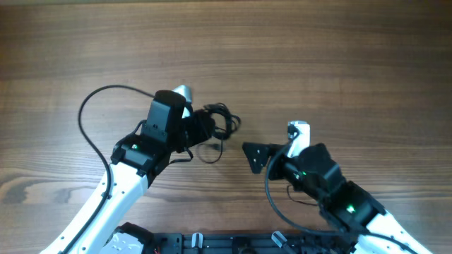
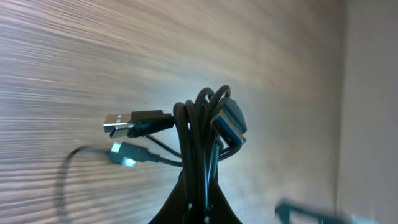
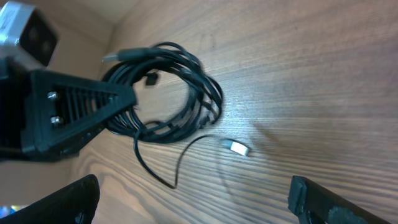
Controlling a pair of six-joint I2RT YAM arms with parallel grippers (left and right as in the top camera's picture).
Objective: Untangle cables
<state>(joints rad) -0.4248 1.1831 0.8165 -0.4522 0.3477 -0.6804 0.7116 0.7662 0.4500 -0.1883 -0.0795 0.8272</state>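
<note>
**Overhead view.** The cables (image 1: 217, 125) form one knotted coil near the middle of the counter (image 1: 353, 49). The left hand (image 1: 199, 130) is at the coil's left edge. The right hand (image 1: 275, 144) is just to the right of the coil and clear of it, with its fingers spread wide and holding nothing.

**Left wrist view.** The left hand is pressed together, pinching several strands of the coil at once. A flat plug (image 2: 127, 123) projects to the left, with a second, blurred plug below it.

**Right wrist view.** A loose strand (image 3: 155, 168) trails out of the coil. A small pale plug (image 3: 236, 147) hangs in the air below the coil.

**Probable faults.**
- Pulling while several strands are pinched together is likely to tighten the knot.
- A plug may catch inside a loop and stop a strand from sliding free.
- If the right hand closes on the whole bundle instead of one strand, nothing will separate.
- A thin strand may slip from the grip.
</note>
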